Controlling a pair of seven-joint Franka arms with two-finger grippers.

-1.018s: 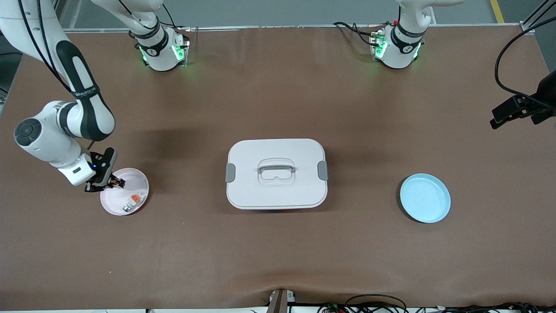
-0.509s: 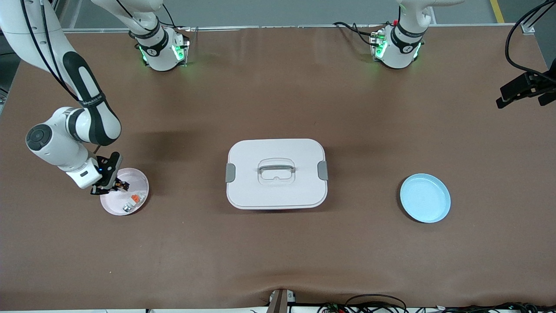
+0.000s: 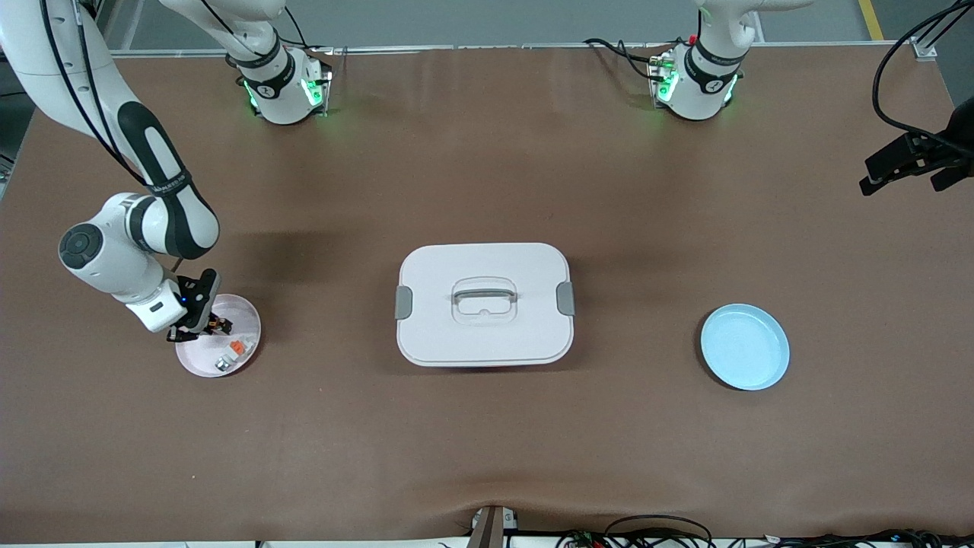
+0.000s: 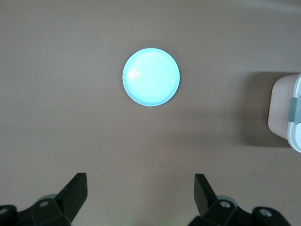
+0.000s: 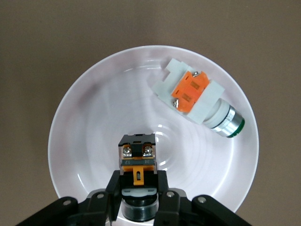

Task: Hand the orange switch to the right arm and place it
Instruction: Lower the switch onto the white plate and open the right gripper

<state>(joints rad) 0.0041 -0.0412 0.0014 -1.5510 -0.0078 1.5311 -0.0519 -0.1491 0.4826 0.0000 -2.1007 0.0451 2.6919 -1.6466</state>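
My right gripper [image 3: 199, 323] is shut on the orange switch [image 3: 221, 326], a small black body with an orange clip. It holds the switch low over the pale pink plate [image 3: 245, 313] at the right arm's end of the table. In the right wrist view the switch [image 5: 137, 155] sticks out from between the fingers [image 5: 113, 188] over the plate [image 5: 89, 113]. I cannot tell whether it touches the plate. My left gripper [image 3: 905, 162] is open and empty, high over the table edge at the left arm's end, and its own wrist view shows it open [image 4: 141, 193].
A pale grey-white piece with a bright orange top [image 3: 233, 354] lies in the pink plate, also in the right wrist view [image 5: 195, 96]. A white lidded box [image 3: 485, 303] stands mid-table. A light blue plate [image 3: 744, 346] lies toward the left arm's end [image 4: 151, 76].
My right gripper has lowered a little over the pink plate, still holding the switch. My left gripper has moved slightly at the table edge.
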